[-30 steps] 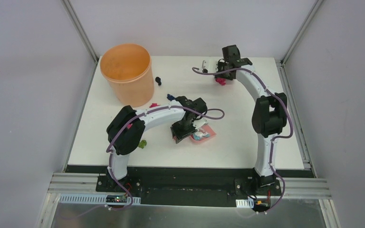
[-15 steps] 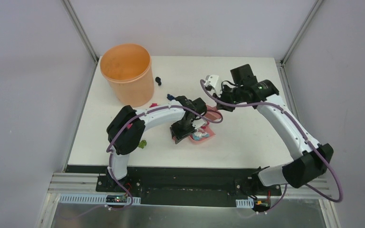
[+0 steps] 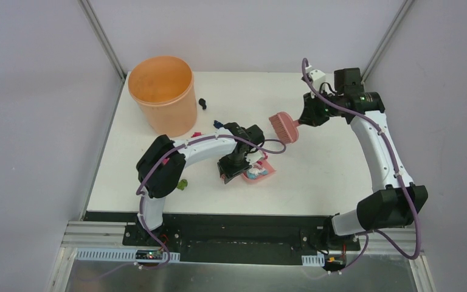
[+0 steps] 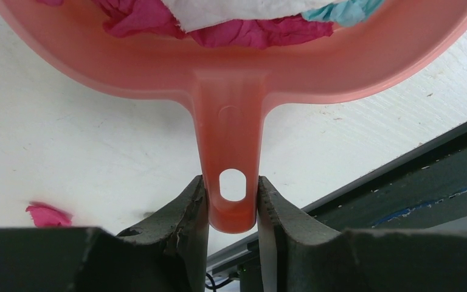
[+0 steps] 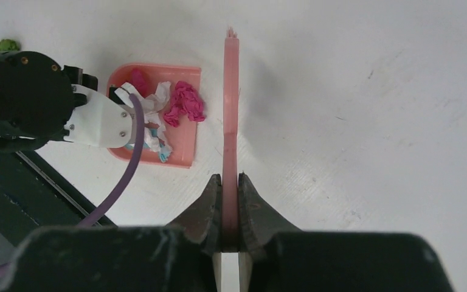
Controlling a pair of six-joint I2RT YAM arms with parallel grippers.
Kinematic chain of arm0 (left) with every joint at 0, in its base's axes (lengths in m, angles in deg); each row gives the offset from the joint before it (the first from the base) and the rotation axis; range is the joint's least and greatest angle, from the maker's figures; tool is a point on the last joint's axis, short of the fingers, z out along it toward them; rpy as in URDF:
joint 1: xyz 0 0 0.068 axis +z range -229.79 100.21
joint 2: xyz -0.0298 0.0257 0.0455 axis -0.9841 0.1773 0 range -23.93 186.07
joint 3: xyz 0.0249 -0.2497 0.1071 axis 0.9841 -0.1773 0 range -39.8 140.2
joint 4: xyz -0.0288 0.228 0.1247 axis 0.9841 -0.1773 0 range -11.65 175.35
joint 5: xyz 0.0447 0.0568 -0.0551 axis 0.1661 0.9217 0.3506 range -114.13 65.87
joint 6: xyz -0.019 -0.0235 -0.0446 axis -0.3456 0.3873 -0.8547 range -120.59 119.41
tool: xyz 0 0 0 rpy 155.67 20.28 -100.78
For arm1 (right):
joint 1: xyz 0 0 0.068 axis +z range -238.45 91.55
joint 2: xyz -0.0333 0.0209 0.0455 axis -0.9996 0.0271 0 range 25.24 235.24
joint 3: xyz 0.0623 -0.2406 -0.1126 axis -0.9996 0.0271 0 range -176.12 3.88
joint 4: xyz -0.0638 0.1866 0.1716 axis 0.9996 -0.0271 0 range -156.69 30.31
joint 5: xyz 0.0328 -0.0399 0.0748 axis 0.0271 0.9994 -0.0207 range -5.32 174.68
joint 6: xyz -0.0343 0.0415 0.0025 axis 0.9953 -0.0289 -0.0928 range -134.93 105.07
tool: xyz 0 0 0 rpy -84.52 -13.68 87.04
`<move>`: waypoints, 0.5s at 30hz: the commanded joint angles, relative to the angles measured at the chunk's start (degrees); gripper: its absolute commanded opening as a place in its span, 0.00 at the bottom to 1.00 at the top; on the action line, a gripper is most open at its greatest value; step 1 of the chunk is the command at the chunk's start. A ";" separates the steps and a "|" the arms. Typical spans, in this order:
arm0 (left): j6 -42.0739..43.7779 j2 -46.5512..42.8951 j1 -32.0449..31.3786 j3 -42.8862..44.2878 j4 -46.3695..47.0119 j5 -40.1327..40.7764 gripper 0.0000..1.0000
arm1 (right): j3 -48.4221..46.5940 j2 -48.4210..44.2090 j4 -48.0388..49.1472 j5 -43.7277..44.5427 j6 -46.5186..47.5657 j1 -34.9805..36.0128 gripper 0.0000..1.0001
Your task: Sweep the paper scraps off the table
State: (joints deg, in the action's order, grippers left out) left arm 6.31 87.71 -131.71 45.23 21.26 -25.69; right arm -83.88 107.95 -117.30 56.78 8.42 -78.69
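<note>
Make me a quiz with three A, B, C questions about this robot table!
1. Where is the bucket? A) table's far left corner B) near right corner C) middle
2. What colour is the loose scrap nearest the table's near edge? A) white B) green C) black
3. The left gripper is: A) open B) shut on the dustpan C) shut on the bucket
Answers: 1 A, it stands at the far left corner. 2 B, that wad is green. 3 B, its jaws squeeze the dustpan's handle.
</note>
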 commanded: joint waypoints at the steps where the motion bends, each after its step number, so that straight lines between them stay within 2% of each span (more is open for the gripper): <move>1: -0.02 -1.89 -0.52 1.32 1.39 1.29 0.00 | -0.37 -3.66 3.79 3.58 -3.54 -1.41 0.00; 6: -0.06 -5.28 -0.85 -3.67 14.79 5.76 0.00 | 6.92 -9.77 11.20 11.21 -5.19 -3.15 0.00; 11: 1.54 -5.15 -7.10 -8.81 25.06 13.86 0.00 | 8.93 -13.09 12.89 17.54 -8.13 -4.98 0.00; 15: -1.70 -2.96 -7.46 -6.49 24.65 13.37 0.00 | 11.93 -15.74 12.63 16.94 -11.39 -7.91 0.00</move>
State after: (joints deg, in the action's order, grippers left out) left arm 6.49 85.50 -138.07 36.75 40.62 -15.40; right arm -74.27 95.95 -108.31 70.98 1.76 -84.22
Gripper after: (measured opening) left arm 0.300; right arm 0.084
